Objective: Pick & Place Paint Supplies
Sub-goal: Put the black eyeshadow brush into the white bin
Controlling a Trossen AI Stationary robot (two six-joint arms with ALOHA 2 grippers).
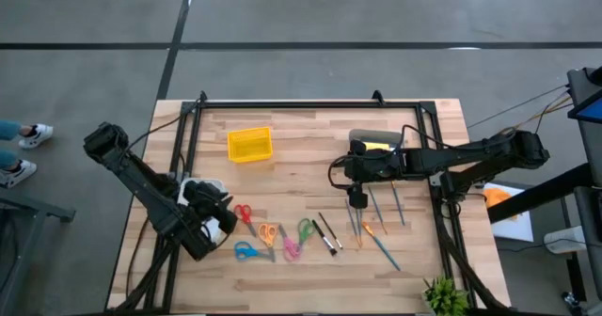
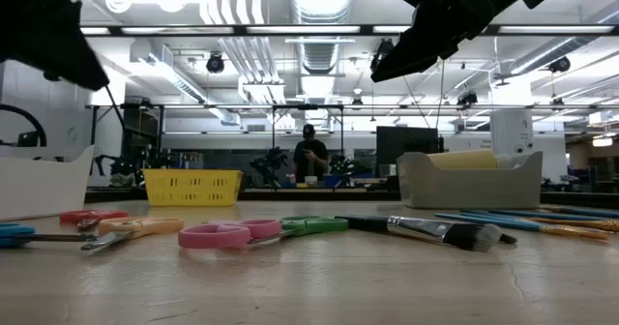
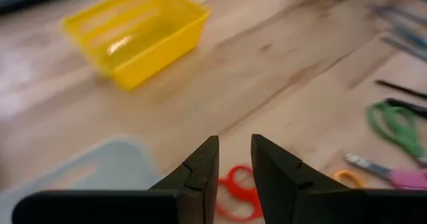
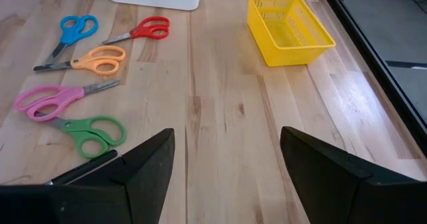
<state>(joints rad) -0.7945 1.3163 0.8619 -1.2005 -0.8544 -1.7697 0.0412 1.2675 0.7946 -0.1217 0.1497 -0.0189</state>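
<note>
Several thin brushes and pens [image 1: 376,224] with grey, orange, teal and black shafts lie flat on the table's right half; the low view shows a black-bristled brush [image 2: 445,231] and teal shafts [image 2: 513,223]. No paint bottles can be made out. My right gripper [image 1: 357,201] hangs open above the far ends of the brushes, clear of the table [image 2: 455,15]; its wrist view shows wide-spread fingers [image 4: 227,151] and one black shaft [image 4: 80,172] beside them. My left gripper [image 1: 214,220] is moving at the left near edge with a narrow gap between its fingers [image 3: 235,151].
Several coloured scissors [image 1: 273,236] lie in a row between the grippers. A yellow basket [image 1: 249,144] and a grey bin [image 1: 376,139] holding something yellowish stand farther back, and a white bin [image 1: 202,189] sits by the left arm. A plant [image 1: 444,297] marks the near right corner. A person [image 2: 309,156] stands far behind.
</note>
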